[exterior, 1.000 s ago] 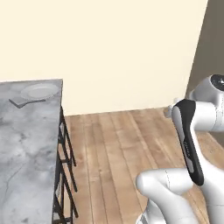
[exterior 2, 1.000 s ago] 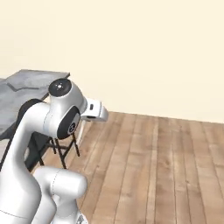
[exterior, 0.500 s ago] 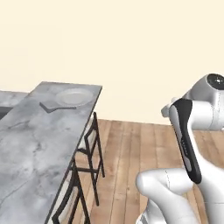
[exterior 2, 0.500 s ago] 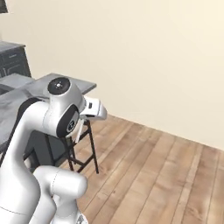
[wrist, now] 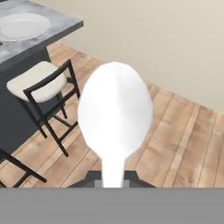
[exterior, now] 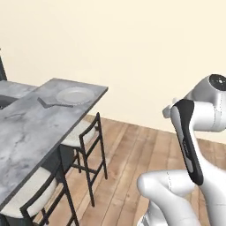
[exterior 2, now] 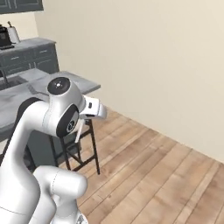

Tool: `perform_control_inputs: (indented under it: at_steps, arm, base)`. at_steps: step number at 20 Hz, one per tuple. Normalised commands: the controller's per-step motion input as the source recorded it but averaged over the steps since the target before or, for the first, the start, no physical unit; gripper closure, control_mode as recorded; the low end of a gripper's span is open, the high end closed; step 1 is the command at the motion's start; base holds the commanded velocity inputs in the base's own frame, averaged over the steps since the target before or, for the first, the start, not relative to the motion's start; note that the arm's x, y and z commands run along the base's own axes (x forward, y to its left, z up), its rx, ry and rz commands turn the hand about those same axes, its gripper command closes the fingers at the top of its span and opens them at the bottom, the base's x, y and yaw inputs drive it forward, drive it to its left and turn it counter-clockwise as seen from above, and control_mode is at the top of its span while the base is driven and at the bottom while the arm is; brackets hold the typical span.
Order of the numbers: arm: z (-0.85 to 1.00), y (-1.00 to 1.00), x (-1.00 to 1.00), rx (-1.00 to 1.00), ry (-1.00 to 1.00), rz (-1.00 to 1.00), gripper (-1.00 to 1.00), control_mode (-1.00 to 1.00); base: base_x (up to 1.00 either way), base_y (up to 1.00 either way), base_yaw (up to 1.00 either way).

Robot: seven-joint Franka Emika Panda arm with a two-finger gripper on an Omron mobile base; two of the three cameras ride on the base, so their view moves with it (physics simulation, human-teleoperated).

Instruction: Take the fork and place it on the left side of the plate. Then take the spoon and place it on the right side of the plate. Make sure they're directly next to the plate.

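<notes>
Tool [wrist: 113,186] shut tight on spoon [wrist: 115,118], bowl sticking out ahead, handle pinched. Plate [exterior: 75,95] far off, on tabletop [exterior: 31,132] corner, ahead and to left of tool. Fork [exterior: 52,104] touching plate's left side. Spoon goes on other side, so long trip first.

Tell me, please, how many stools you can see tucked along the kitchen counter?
2. One stool sits near the counter's far end, below the plate; the other stool is nearer, at the lower left. More may be hidden beyond the frame.
</notes>
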Motion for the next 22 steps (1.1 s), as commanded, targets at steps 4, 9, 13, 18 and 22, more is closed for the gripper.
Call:
perform_control_inputs:
  at_steps: [4,9,13,18,22]
  arm:
    - [0.00,0.00,0.00,0.00,0.00,0.00,1.00,1.00]
    - [0.00,0.00,0.00,0.00,0.00,0.00,1.00,1.00]
    - [0.00,0.00,0.00,0.00,0.00,0.00,1.00,1.00]
    - [0.00,0.00,0.00,0.00,0.00,0.00,1.00,1.00]
    - [0.00,0.00,0.00,0.00,0.00,0.00,1.00,1.00]
  base:
    - [0.42,-0.64,0.42]
    - [0.43,-0.63,0.43]
    - [0.39,-0.66,0.43]
    - [0.33,-0.71,0.43]
    - [0.40,-0.65,0.42]
